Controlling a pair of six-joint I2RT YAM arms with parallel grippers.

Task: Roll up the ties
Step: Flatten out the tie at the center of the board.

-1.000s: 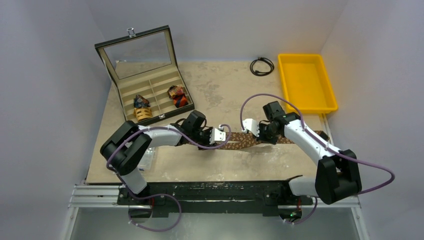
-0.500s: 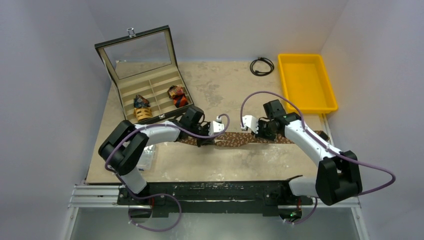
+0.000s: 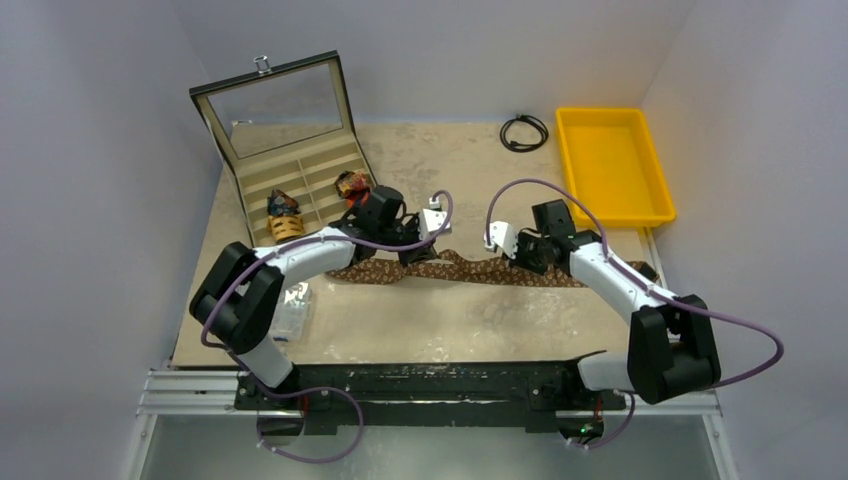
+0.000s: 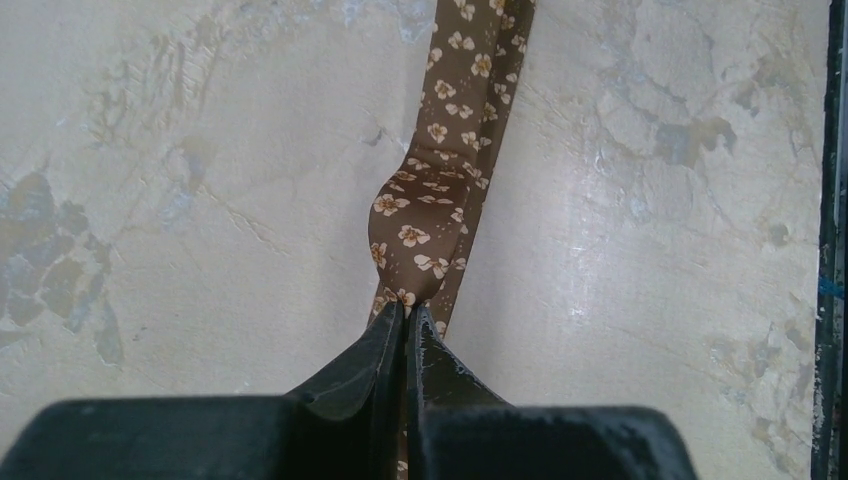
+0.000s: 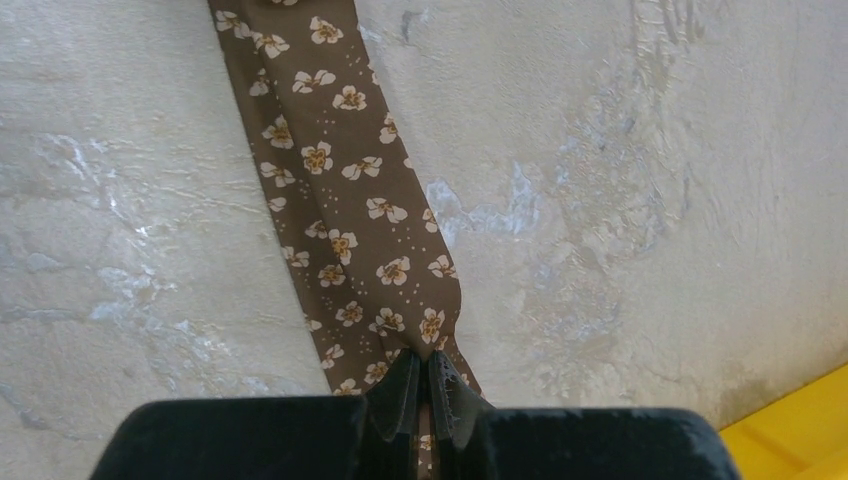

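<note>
The brown tie lies across the middle of the counter, running left to right between the 2 arms, with light flower prints visible in both wrist views. The left tool is closed on the brown tie; in the left wrist view the 2 fingertips meet on the fabric, which bunches into a raised fold just ahead of them while the remaining strip lies flat on the counter. The right tool is likewise clamped on the brown tie, at a point further right along the strip; its fingertips pinch the cloth, and the strip ahead of them lies flat. The 2 tools are apart, with a slack, slightly wavy length of tie between them. An open case stands at the far left of the counter; its near end holds 4 coils, 2 on each side: blue and yellow rolled ties on the left and red-orange and black rolled ties on the right. A yellow tray sits at the far right, with a black cable loop just beside it. A clear packet lies near the left arm base.
</note>
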